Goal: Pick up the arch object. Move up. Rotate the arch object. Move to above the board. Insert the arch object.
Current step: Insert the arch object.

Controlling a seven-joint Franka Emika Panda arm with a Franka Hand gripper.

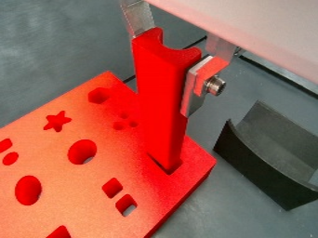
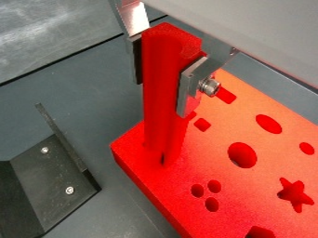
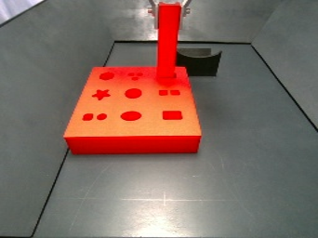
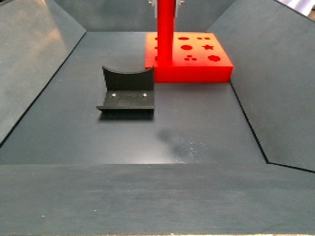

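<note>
While the claw (image 1: 172,58) is clamped on the top of the arch object (image 1: 162,107), the red bar stands upright with its foot in a hole near the board's (image 1: 74,177) corner, so only letting go is left.

One bar (image 3: 165,42), red, upright. One board (image 3: 133,130), orange-red. One grey block (image 4: 127,92) with arched hollow. One end effector (image 1: 174,58), two silver fingers (image 1: 200,85) on bar sides, in both wrist views. On board top, side view: one star hole, one big circle, one oval, one hexagon, cluster of small circles, two rectangles; rest behind bar, cannot count.
</note>
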